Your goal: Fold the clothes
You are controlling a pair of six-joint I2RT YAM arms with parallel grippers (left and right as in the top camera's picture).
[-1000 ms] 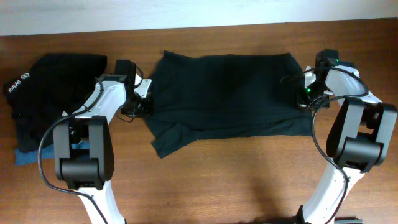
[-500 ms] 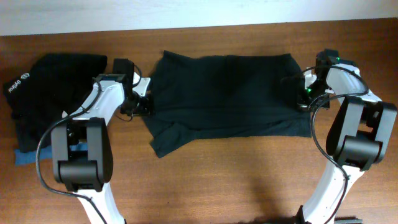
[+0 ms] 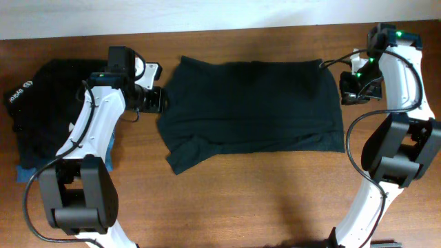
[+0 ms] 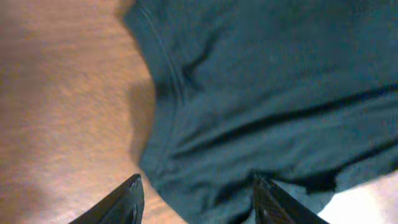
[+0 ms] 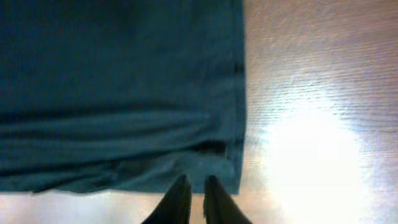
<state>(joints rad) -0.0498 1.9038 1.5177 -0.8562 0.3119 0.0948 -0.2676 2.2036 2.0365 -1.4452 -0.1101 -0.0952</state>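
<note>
Wooden table (image 3: 227,200), brown grain, bears everything.

Main garment: large dark T-shirt (image 3: 255,103) spread flat across the far middle of the table, roughly rectangular. A flap at its near-left corner juts toward the front edge. Creases run along the near hem.

Second lot: heap of black garments (image 3: 58,96) at the far left, well apart from the shirt. White lettering (image 3: 19,91) shows on its left side, and a scrap of blue fabric (image 3: 27,176) pokes out at the near end.

Left arm (image 3: 96,131) reaches from the near left up to the shirt's left edge. Right arm (image 3: 403,69) stands at the shirt's right edge.

Left gripper (image 4: 196,183): fingers spread wide, nothing between them, hanging over the shirt's stitched edge with bare wood to one side. From overhead it sits just beside the left edge.

Right gripper (image 5: 196,186): fingers (image 5: 180,196) drawn narrow, a thin slit between, no cloth seen in it. It is over the shirt's corner by the hem; the tips are raised well clear of the fabric.
</note>
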